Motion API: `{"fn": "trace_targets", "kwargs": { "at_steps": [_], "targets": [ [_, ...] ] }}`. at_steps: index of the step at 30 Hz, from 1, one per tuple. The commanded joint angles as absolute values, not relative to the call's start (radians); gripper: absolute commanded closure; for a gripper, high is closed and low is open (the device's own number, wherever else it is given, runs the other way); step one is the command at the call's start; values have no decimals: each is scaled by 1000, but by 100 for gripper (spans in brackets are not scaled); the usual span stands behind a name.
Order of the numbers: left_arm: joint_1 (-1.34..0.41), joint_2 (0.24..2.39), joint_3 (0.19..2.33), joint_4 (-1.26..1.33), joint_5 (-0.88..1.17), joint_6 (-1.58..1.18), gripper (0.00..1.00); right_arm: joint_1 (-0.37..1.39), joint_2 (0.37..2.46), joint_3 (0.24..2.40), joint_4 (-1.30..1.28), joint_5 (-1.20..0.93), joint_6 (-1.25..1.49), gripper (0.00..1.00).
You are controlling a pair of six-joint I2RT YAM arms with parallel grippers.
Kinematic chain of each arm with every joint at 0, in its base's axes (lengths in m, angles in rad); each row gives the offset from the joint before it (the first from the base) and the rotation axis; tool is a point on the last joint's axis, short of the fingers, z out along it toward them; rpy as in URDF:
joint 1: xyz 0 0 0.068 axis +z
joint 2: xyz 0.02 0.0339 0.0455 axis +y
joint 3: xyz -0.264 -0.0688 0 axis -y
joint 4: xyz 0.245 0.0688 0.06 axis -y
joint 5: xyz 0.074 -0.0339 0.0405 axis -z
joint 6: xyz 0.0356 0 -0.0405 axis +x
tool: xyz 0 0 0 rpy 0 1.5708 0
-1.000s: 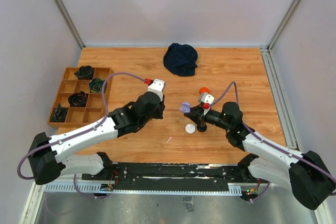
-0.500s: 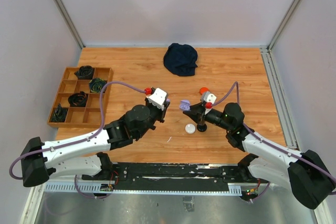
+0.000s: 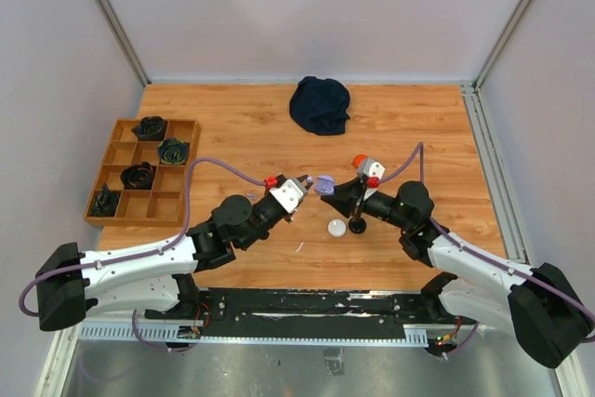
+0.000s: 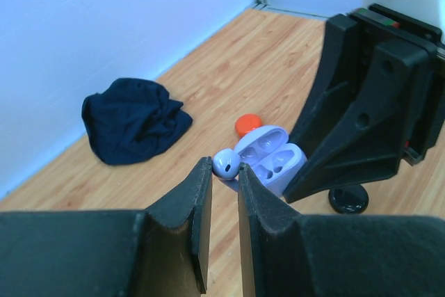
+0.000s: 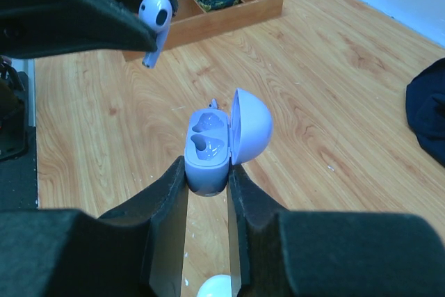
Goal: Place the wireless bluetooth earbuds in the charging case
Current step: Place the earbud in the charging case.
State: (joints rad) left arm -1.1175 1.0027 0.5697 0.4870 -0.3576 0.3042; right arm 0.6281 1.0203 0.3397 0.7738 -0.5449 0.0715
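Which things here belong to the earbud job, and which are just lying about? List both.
Job: purple earbud, pinched in the left tool; open purple charging case, clamped in the right tool.
Lying about: dark cloth, wooden tray, orange round case, white round case.

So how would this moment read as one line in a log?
left gripper: shut on earbud | right gripper: shut on charging case, lid open | case sockets: empty | earbud: near case, not inserted

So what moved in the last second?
The left gripper, shut on a purple earbud, swung right and toward the near edge, up to the open purple case. The right gripper kept holding that case in place; dark cloth and tray unchanged.
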Motion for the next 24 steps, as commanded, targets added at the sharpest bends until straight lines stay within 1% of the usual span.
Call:
{"fn": "trace_targets", "kwargs": {
  "at_steps": [1,9,24],
  "targets": [
    [-1133,982,545,624,-242,406,87,657,1026,379,875,-587,126,95],
    [-1134,990,516,697,-186,465,88,659,1032,368,960,-640,159,95],
    [-1136,1040,520,737,-179,497,88,658,1016,363,1010,-680,169,94]
  ]
}}
